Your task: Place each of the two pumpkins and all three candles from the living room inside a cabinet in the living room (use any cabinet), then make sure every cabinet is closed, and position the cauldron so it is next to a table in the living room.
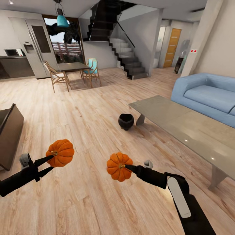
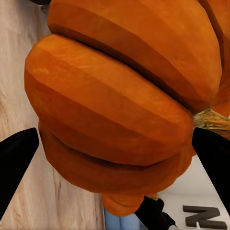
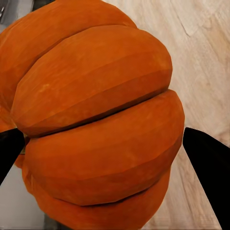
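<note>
Head view shows me both arms stretched forward and low over the wood floor (image 1: 81,114), each carrying a pumpkin. My left end effector (image 1: 51,160) reaches in from the left edge, its thin black fingers closed on the left pumpkin (image 1: 60,152) at the stem side. My right end effector (image 1: 128,167) comes in from the lower right, forearm angled toward the middle, and it grips the right pumpkin (image 1: 119,166) the same way, at the stem. Both pumpkins hang clear of the floor, well apart from each other.

From the left wrist camera the left pumpkin (image 2: 115,115) sits between the two dark fingers (image 2: 17,163). From the right wrist camera the right pumpkin (image 3: 96,124) likewise sits between the fingers (image 3: 208,167).

Ahead, the cauldron (image 1: 125,121) stands on the floor just beside the near corner of the grey desk (image 1: 182,127). The blue sofa (image 1: 209,98) lies behind that desk. On my left a corner of the dark cabinet (image 1: 9,133) juts in. Between cabinet and desk I have a wide stretch of open floor.
</note>
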### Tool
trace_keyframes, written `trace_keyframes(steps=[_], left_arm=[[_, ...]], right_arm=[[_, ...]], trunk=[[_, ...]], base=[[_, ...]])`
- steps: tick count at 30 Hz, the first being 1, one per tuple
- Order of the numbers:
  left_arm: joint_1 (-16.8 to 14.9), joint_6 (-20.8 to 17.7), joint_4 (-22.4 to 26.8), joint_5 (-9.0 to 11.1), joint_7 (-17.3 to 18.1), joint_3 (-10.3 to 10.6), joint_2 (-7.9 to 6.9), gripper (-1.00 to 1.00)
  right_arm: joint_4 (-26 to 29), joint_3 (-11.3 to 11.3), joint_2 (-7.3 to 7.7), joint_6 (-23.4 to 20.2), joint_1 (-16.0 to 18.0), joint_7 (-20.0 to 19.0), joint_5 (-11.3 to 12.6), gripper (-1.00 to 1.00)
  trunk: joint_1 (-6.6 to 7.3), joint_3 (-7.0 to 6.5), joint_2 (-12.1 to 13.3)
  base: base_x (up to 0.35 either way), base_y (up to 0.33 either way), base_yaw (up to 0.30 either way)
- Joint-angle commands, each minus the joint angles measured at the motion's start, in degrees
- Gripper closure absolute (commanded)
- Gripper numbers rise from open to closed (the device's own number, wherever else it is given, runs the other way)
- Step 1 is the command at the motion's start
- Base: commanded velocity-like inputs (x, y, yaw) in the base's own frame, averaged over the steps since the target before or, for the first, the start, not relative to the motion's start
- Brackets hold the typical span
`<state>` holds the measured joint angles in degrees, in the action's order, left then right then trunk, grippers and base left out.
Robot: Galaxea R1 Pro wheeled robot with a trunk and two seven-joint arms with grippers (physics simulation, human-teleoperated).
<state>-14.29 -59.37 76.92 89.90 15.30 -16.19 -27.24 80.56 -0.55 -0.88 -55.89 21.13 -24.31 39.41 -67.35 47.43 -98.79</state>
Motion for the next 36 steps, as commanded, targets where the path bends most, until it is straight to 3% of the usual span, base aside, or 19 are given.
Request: trace_keyframes(steps=[1,18,19,22,23,25,27,29,30,32,34,35,36], left_arm=[[0.0,-0.2,0.0,-0.3,0.5,-0.1,0.00,1.00],[0.0,0.0,-0.1,-0.8,0.0,0.1,0.00,1.00],[0.0,0.0,-0.1,-1.0,-0.5,0.2,0.00,1.00],[0.0,1.0,-0.2,-3.5,-6.2,0.4,0.16,1.00],[0.0,2.4,-0.1,-5.1,-10.6,0.5,0.69,1.00],[0.0,5.7,0.0,-7.1,-18.7,0.9,3.16,1.00],[-0.6,8.8,0.0,-10.4,-29.5,3.9,5.88,1.00],[-1.6,12.2,0.0,-14.9,-36.9,7.5,7.31,1.00],[-2.0,13.5,0.0,-16.8,-38.8,9.0,7.93,1.00],[-3.2,15.4,-0.7,-22.5,-41.2,12.8,10.42,1.00],[-4.0,17.0,-2.2,-30.7,-42.0,14.6,13.80,1.00],[-4.8,17.9,-4.0,-36.5,-42.3,15.0,16.10,1.00],[-5.7,18.6,-6.0,-40.5,-42.4,15.2,17.76,1.00]], right_arm=[[0.0,0.3,0.06,-0.2,0.1,-0.4,-0.1,1.00],[-0.2,1.3,-0.26,1.0,0.1,0.8,-0.5,1.00],[-0.2,1.4,-0.29,1.7,0.2,1.5,-1.0,1.00],[-0.2,2.4,-0.48,2.5,0.8,9.1,-7.5,1.00],[-0.3,3.2,-0.61,2.6,1.6,13.0,-10.3,1.00],[-0.5,4.6,-0.85,3.0,2.5,17.0,-12.6,1.00],[-0.8,5.2,-0.93,3.4,2.8,18.7,-13.7,1.00],[-2.0,5.4,-0.95,4.6,2.9,19.1,-14.2,1.00],[-2.4,5.4,-0.96,5.5,2.9,19.3,-14.3,1.00],[-2.9,5.6,-0.98,7.1,2.9,20.6,-14.4,1.00],[-3.1,6.5,-1.03,7.7,3.0,23.6,-14.4,1.00],[-3.2,7.4,-1.31,7.9,3.0,25.7,-14.4,1.00],[-3.2,8.0,-1.68,8.0,3.0,27.0,-14.5,1.00]], trunk=[[0.01,0.04,0.0],[0.01,0.04,0.0],[0.01,0.04,0.0],[0.01,0.04,0.0],[0.01,0.04,0.0],[0.01,0.04,0.0],[0.01,0.04,0.0],[0.01,0.04,0.0],[0.01,0.04,0.0],[0.01,0.04,0.0],[0.01,0.04,0.0],[0.01,0.04,0.0],[0.01,0.04,0.0]], base=[[0.000,0.000,0.007],[0.000,0.000,0.000],[0.000,0.000,0.000],[0.000,0.000,0.000],[0.000,0.000,0.000],[0.000,0.000,0.000],[0.000,0.000,0.000],[0.000,0.000,0.000],[0.000,0.000,0.000],[0.000,0.000,0.000],[0.000,0.000,0.000],[0.000,0.000,0.000],[0.000,0.000,0.000]])
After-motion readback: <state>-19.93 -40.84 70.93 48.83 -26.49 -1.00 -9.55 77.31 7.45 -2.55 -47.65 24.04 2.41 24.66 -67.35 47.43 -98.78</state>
